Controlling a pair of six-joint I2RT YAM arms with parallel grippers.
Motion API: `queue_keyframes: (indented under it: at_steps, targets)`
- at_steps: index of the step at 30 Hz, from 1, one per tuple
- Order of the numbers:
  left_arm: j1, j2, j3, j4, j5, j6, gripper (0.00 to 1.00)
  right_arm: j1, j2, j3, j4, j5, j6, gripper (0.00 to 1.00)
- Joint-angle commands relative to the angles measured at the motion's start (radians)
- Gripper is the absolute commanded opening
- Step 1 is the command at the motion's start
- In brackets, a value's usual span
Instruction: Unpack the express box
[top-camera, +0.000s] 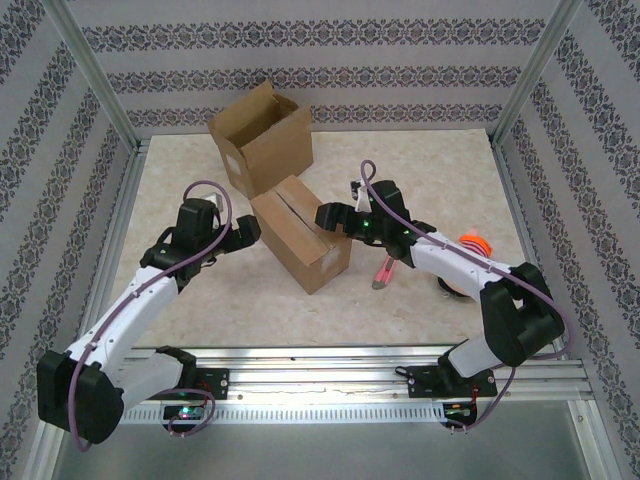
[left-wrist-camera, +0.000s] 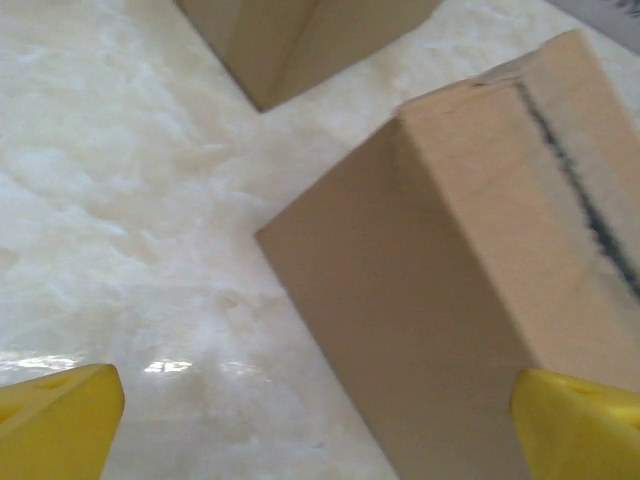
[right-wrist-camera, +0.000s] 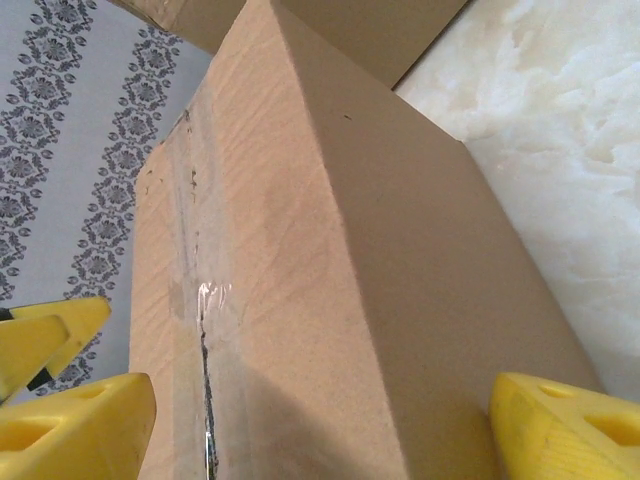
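The express box (top-camera: 300, 232) is a shut brown carton lying in the middle of the table, with a taped seam along its top (right-wrist-camera: 205, 380). My left gripper (top-camera: 252, 232) hovers just left of it, open; its yellow fingertips (left-wrist-camera: 60, 420) stand far apart, and the carton's left side (left-wrist-camera: 440, 330) lies ahead and to the right. My right gripper (top-camera: 328, 216) is at the carton's right side, open, with its yellow fingers (right-wrist-camera: 565, 430) wide on either side of the carton's upper edge (right-wrist-camera: 330, 300). I cannot tell whether they touch the cardboard.
A second brown carton (top-camera: 262, 138) stands open at the back, close behind the express box. A pink-handled knife (top-camera: 383, 272) lies on the table under the right arm. An orange roll (top-camera: 474, 243) sits at the right. Patterned walls enclose the table.
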Motion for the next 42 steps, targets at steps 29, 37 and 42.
queue_keyframes:
  at_steps: [29,37,42]
  targets:
    - [0.043,0.407,0.075,0.421,0.216,-0.146,1.0,0.057,-0.007,-0.006,-0.038,0.008,-0.016,0.84]
    - [0.046,0.422,0.018,0.429,0.222,-0.14,1.0,0.06,-0.023,0.056,-0.168,0.052,-0.099,0.86]
    - [0.045,0.429,-0.006,0.439,0.228,-0.141,1.0,0.079,-0.017,0.127,-0.293,0.107,-0.181,0.89]
